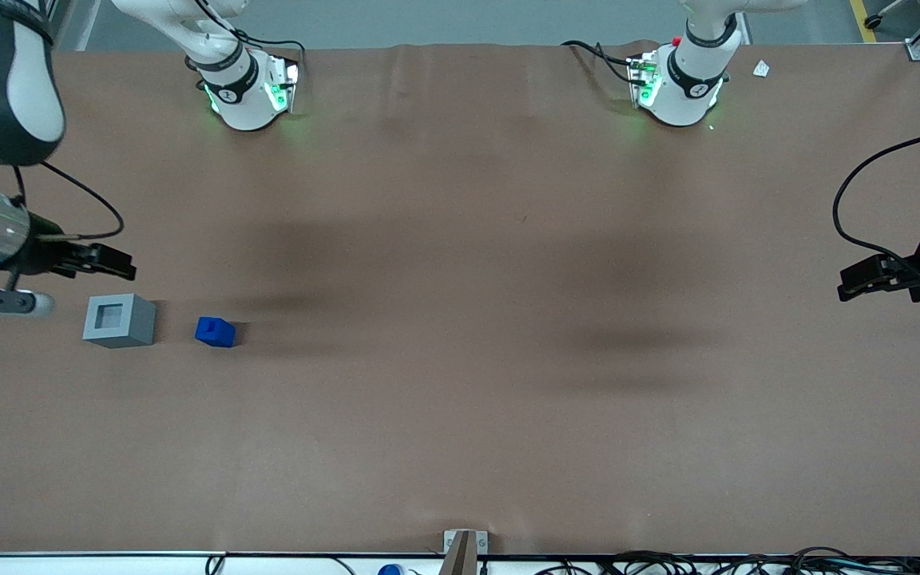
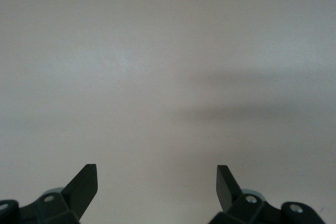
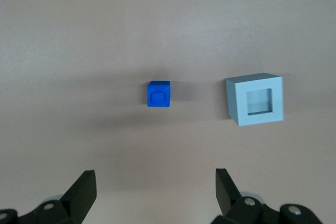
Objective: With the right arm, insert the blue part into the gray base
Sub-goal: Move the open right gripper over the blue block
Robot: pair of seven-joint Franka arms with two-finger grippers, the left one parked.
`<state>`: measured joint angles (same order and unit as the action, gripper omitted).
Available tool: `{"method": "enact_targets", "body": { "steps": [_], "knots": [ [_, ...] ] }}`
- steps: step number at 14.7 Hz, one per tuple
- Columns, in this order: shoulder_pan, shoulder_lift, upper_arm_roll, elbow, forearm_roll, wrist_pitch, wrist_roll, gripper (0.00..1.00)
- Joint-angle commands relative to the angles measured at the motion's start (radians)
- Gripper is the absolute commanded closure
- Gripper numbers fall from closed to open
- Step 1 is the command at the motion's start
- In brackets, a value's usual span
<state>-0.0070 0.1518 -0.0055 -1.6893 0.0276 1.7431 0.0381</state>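
Observation:
The blue part [image 1: 215,331] [image 3: 158,94] lies on the brown table toward the working arm's end, its stepped knob facing up. Beside it, a short gap away, stands the gray base [image 1: 119,320] [image 3: 255,99] with its square recess facing up and nothing in it. My right gripper [image 1: 128,266] [image 3: 156,174] hangs well above the table near the gray base, touching neither piece. It is open and nothing sits between its fingers. In the right wrist view both pieces lie on the table ahead of the fingertips.
The brown table cover [image 1: 460,239] spreads wide around both pieces. Two arm bases [image 1: 246,92] [image 1: 680,84] stand along the edge farthest from the front camera. A small white scrap [image 1: 761,69] lies near one. Cables [image 1: 707,563] run along the nearest edge.

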Motion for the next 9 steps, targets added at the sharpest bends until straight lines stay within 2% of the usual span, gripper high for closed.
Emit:
{"method": "enact_targets", "body": {
  "steps": [1,5,9],
  "knots": [
    [0.027,0.043,-0.001,-0.021,0.003,0.047,0.035,0.00],
    [0.021,0.077,-0.002,-0.064,0.002,0.134,0.039,0.00],
    [0.027,0.110,-0.002,-0.200,0.002,0.359,0.039,0.00]
  ]
}}
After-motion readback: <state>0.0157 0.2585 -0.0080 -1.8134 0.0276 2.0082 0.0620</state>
